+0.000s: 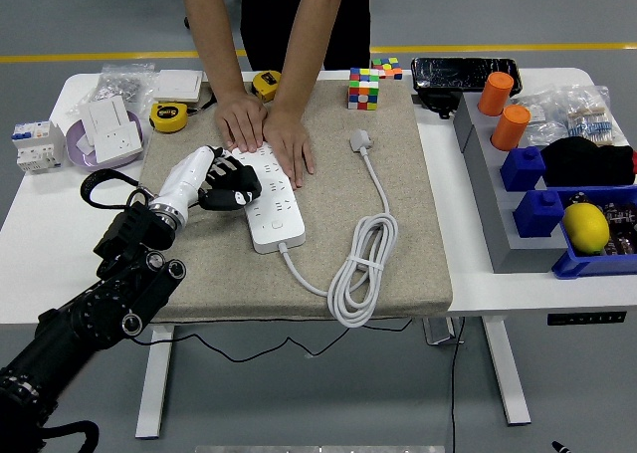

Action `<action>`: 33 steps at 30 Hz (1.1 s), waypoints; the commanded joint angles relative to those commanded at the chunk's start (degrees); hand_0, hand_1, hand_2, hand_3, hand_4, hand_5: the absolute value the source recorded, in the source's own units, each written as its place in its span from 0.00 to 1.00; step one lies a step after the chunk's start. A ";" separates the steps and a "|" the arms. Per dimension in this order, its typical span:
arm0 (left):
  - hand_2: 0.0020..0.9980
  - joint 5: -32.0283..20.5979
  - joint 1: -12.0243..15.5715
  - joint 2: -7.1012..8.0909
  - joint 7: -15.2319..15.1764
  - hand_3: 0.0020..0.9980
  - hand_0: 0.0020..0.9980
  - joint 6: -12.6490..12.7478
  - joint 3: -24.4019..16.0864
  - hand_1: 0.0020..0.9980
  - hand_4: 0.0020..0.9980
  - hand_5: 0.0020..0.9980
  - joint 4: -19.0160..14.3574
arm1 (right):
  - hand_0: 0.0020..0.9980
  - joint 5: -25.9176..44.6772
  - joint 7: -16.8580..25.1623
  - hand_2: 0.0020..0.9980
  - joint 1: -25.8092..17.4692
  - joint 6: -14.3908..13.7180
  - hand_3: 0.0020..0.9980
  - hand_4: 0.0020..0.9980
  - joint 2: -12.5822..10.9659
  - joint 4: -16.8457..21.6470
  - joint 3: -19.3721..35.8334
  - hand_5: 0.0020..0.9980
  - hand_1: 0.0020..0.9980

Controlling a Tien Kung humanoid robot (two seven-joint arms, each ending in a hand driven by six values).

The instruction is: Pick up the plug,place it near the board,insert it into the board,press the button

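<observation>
The white power strip (271, 206) lies on the beige mat (398, 204), running from far left to near right. Its white cable (360, 264) coils to the right and ends in the white plug (360, 139), which lies loose on the mat's far side. My left hand (227, 184), white-backed with black fingers, sits at the strip's left edge near its far half. Its fingers are curled and touch the strip's top, and I see nothing held in them. A person's two hands (269, 134) press flat on the strip's far end.
A colour cube (364, 88) stands at the mat's far edge. Left of the mat are a purple dish with white sockets (105, 136), a yellow tape measure (169, 116) and a breaker (35, 144). Grey and blue bins (557, 189) with orange cylinders and a lemon fill the right.
</observation>
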 joint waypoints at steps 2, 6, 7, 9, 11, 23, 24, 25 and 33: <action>0.35 0.57 -0.05 0.38 0.19 0.41 0.47 -0.29 -0.14 0.35 0.58 0.12 -0.66 | 0.82 0.00 -0.01 0.74 -0.01 0.00 0.78 1.00 -0.01 0.00 0.03 0.89 0.73; 0.36 1.12 -0.13 1.50 0.60 0.41 0.47 -0.97 -0.22 0.36 0.56 0.12 -2.46 | 0.82 0.24 0.03 0.74 0.06 -0.03 0.77 1.00 0.04 0.00 -0.04 0.88 0.73; 0.36 1.22 -0.10 1.82 0.72 0.41 0.47 -1.16 -0.20 0.36 0.56 0.12 -2.95 | 0.82 0.32 0.05 0.74 0.08 -0.04 0.77 1.00 0.05 0.00 -0.10 0.88 0.73; 0.36 1.20 0.04 2.58 0.87 0.41 0.47 -1.43 -0.29 0.36 0.56 0.12 -4.24 | 0.82 0.34 0.04 0.74 0.09 -0.06 0.77 1.00 0.04 0.00 -0.02 0.88 0.73; 0.36 1.38 0.22 3.18 1.00 0.41 0.47 -1.56 -0.56 0.36 0.56 0.12 -5.36 | 0.82 0.42 0.05 0.74 0.06 -0.07 0.77 1.00 0.05 0.00 -0.02 0.88 0.73; 0.38 3.52 1.57 5.63 1.61 0.42 0.49 -2.87 -1.99 0.41 0.56 0.13 -4.49 | 0.82 0.23 0.02 0.74 -0.13 -0.06 0.77 1.00 0.00 0.00 0.14 0.89 0.73; 0.43 3.43 1.72 5.55 1.55 0.45 0.52 -2.92 -1.87 0.49 0.61 0.14 -4.34 | 0.82 0.23 0.03 0.74 -0.13 -0.06 0.77 1.00 0.01 0.00 0.12 0.89 0.73; 0.43 3.28 1.86 5.46 1.48 0.45 0.52 -3.01 -1.72 0.49 0.61 0.14 -4.20 | 0.82 0.22 0.04 0.74 -0.13 -0.05 0.77 1.00 0.02 0.00 0.09 0.89 0.73; 0.61 1.72 2.07 5.40 3.40 0.52 0.75 -5.51 -1.65 0.76 0.87 0.30 -2.44 | 0.82 0.11 0.01 0.74 -0.07 -0.07 0.77 1.00 -0.02 0.00 0.06 0.89 0.73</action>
